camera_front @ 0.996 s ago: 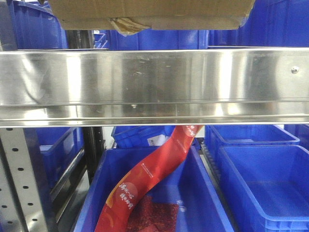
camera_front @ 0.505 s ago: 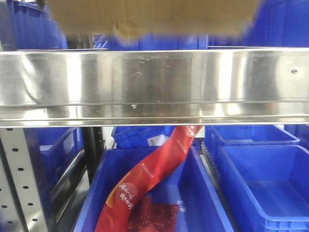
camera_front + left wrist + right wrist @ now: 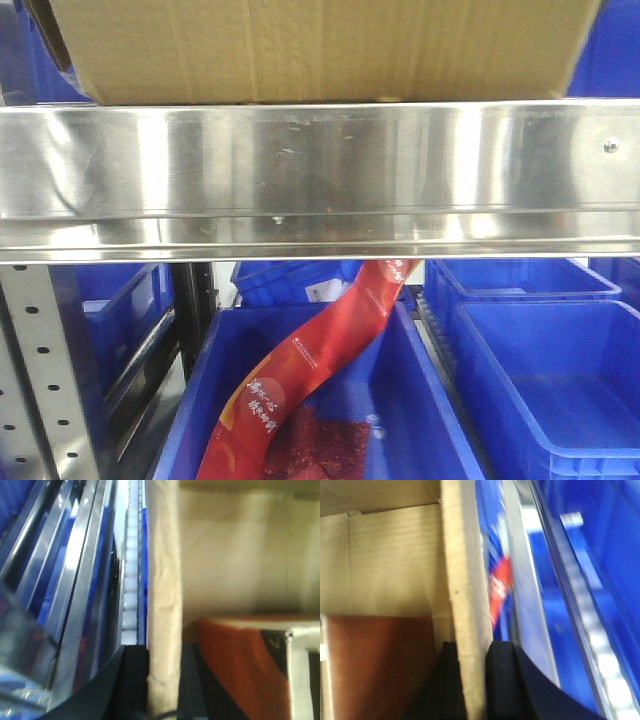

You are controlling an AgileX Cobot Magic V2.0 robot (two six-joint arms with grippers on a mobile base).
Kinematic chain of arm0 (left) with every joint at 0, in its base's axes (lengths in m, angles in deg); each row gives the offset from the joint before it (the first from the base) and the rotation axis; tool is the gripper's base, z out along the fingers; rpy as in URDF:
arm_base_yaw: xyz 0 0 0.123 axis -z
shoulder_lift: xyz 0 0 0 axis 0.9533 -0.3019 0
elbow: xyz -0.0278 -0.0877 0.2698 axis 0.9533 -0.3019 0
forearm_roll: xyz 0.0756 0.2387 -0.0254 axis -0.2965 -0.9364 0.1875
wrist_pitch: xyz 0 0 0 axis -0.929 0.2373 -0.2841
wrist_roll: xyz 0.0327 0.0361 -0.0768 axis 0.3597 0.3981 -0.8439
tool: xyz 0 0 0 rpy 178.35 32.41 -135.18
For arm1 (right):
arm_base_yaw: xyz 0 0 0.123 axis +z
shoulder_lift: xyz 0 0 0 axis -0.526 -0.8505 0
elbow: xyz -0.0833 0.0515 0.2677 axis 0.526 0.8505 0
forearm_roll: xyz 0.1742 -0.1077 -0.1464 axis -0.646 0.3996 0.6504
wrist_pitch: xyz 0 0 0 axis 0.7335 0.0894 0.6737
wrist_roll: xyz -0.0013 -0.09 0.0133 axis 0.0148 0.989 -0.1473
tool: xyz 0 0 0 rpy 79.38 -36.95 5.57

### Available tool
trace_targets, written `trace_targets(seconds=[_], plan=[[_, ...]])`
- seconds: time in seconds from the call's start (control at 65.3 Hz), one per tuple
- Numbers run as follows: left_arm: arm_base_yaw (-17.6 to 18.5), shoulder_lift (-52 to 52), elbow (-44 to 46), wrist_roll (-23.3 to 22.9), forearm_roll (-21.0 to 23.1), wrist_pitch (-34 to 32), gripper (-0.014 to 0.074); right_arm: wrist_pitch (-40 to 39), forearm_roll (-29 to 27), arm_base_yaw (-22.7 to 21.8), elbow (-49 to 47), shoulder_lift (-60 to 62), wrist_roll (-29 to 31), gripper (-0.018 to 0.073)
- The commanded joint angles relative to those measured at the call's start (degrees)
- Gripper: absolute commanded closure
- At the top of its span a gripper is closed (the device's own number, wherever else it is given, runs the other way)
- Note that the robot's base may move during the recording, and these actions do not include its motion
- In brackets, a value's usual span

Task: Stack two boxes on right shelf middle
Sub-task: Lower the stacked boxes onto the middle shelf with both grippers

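Cardboard box (image 3: 310, 50) sits low over the shelf (image 3: 320, 170) rail, left gripper (image 3: 162, 690) and right gripper (image 3: 472, 680) each pinched shut on a side wall; looks stiff, light, thin walls may buckle, so grip low.

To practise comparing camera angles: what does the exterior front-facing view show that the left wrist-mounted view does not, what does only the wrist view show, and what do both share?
Only the front view shows the shiny stainless-steel shelf rail, the red printed packet in a blue plastic bin, and the lower part of the box's front face. Only the wrist view shows the left gripper clamped on the box's side wall, plus an orange-red item inside. Both show the brown corrugated cardboard box.
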Motion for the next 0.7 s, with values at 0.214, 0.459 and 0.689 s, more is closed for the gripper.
trace_targets(seconds=[0.214, 0.459, 0.689], plan=[[0.09, 0.58, 0.47, -0.17, -2.22, -3.00, 0.0522, -2.17, 2.71, -0.41, -0.26, 0.33, 1.70, 0.0384], [0.09, 0.79, 0.80, -0.17, -3.47, -3.12, 0.0133, -3.66, 4.81, -0.41, -0.28, 1.23, 1.80, 0.0137], [0.09, 4.35, 1.87, -0.17, -2.98, -2.67, 0.0162, -2.22, 4.81, -0.41, -0.28, 5.54, 2.31, 0.0181]])
